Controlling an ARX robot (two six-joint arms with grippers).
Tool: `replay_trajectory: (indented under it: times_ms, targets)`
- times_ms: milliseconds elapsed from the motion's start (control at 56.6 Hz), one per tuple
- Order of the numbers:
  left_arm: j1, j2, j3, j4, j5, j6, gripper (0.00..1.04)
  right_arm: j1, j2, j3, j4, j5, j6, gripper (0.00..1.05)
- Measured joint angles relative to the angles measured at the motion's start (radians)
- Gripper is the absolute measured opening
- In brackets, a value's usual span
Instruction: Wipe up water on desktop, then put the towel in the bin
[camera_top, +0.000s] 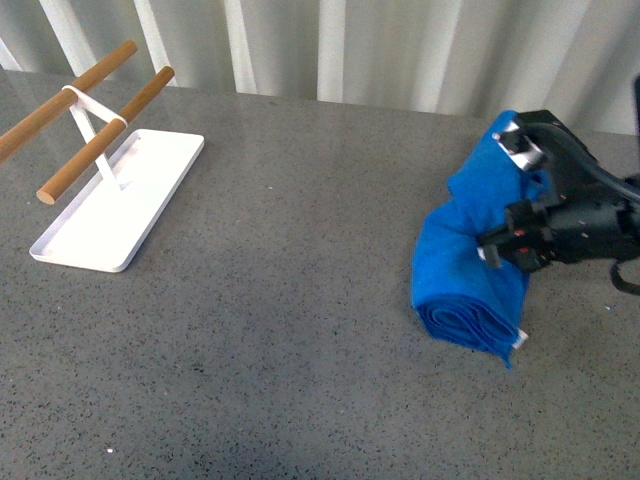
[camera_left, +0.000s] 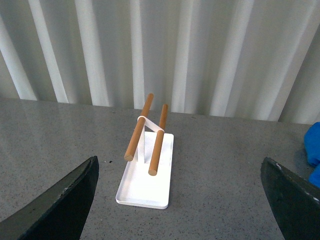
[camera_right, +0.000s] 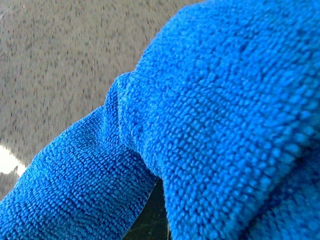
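Note:
The bright-blue towel (camera_top: 465, 270) lies folded in layers on the speckled dark-grey desktop (camera_top: 280, 330) at the right, its far end lifted. My right gripper (camera_top: 508, 200) is shut on that raised end, coming in from the right. In the right wrist view the towel (camera_right: 210, 110) fills nearly everything, with a patch of desktop (camera_right: 60, 60) beside it. My left gripper (camera_left: 180, 210) hangs open above the desktop with nothing between its dark fingers (camera_left: 65, 200); a blue edge of the towel (camera_left: 314, 150) shows far off to one side. The bin is out of view. No water shows on the desktop.
A white tray (camera_top: 150, 180) stands at the far left, carrying a white stand with two wooden rods (camera_top: 100, 130); the left wrist view shows the tray (camera_left: 145, 185) straight ahead. A pale pleated curtain (camera_top: 350, 50) runs along the back edge.

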Motion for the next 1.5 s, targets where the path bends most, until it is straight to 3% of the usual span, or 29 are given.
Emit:
replay_trajectory:
  times_ms: [265,512,724,901,1219,1361,1502]
  targets:
    - [0.000,0.000,0.000,0.000,0.000,0.000,0.98,-0.167,-0.167,-0.307,0.052,-0.060,-0.113,0.05]
    - [0.000,0.000,0.000,0.000,0.000,0.000,0.98,-0.344,-0.286,-0.342,-0.032,-0.070,-0.232,0.05]
    - [0.000,0.000,0.000,0.000,0.000,0.000,0.98,-0.433,-0.377,-0.300,-0.126,-0.061,-0.314,0.05]
    - [0.000,0.000,0.000,0.000,0.000,0.000,0.98,-0.432,-0.441,-0.221,-0.190,-0.053,-0.332,0.05]
    - [0.000,0.000,0.000,0.000,0.000,0.000,0.98,-0.253,-0.552,0.089,-0.364,0.010,-0.276,0.05]
    - [0.000,0.000,0.000,0.000,0.000,0.000,0.98,-0.264,-0.558,0.241,-0.451,0.035,-0.283,0.05]
    - [0.000,0.000,0.000,0.000,0.000,0.000,0.98,-0.330,-0.547,0.369,-0.522,0.034,-0.284,0.05]
